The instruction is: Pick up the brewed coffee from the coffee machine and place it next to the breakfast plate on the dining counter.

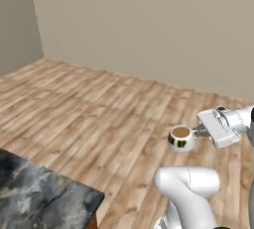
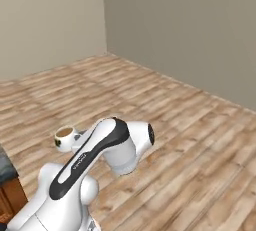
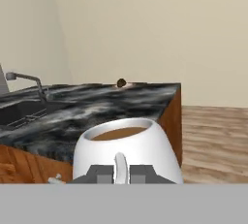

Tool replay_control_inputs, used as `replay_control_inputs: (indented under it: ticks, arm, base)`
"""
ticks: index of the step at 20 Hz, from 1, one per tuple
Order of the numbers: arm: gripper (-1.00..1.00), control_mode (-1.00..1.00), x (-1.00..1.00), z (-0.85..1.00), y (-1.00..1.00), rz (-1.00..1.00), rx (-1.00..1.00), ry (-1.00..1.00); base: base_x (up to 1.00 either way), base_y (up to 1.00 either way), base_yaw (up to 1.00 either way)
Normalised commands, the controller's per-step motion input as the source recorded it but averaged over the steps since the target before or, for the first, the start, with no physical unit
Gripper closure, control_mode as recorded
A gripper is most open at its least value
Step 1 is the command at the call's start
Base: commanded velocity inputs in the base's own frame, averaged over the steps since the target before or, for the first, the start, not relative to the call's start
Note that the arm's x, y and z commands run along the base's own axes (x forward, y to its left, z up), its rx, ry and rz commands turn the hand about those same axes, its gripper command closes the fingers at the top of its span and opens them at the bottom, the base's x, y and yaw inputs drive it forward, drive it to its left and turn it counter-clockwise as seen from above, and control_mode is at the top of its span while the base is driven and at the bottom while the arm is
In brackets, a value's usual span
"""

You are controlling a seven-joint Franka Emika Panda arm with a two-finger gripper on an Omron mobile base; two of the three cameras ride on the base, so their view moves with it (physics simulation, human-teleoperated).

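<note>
Pincer (image 3: 121, 173) clamped on glossy rounded white coffee cup (image 1: 180, 138), veined dark marble counter (image 1: 39, 196)

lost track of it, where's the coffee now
The coffee is in the shut hand, held over the wood floor, right of the dark counter's corner in the left base view.

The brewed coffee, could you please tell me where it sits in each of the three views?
Left base view: brewed coffee right of centre, held over the wood floor.
Right base view: lower left, behind the white arm.
Hand view: bottom centre, handle between the jaws.
Shared landmark: the dark marble dining counter.
</note>
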Motion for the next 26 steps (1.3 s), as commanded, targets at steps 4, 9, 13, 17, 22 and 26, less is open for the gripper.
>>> replay_control_inputs:
  ticks: [4, 9, 13, 17, 22, 26]
  arm:
    - [1.00, 1.00, 0.00, 0.00, 0.00, 0.00, 0.00, 0.00]
    - [1.00, 1.00, 0.00, 0.00, 0.00, 0.00, 0.00, 0.00]
    - [1.00, 1.00, 0.00, 0.00, 0.00, 0.00, 0.00, 0.00]
    - [1.00, 1.00, 0.00, 0.00, 0.00, 0.00, 0.00, 0.00]
    - [1.00, 1.00, 0.00, 0.00, 0.00, 0.00, 0.00, 0.00]
    - [1.00, 1.00, 0.00, 0.00, 0.00, 0.00, 0.00, 0.00]
  base:
    - [1.00, 0.00, 0.55]
    - [1.00, -0.03, 0.54]
    - [1.00, -0.11, 0.54]
    - [1.00, -0.13, 0.54]
    - [1.00, -0.24, 0.52]
    - [1.00, -0.34, 0.48]
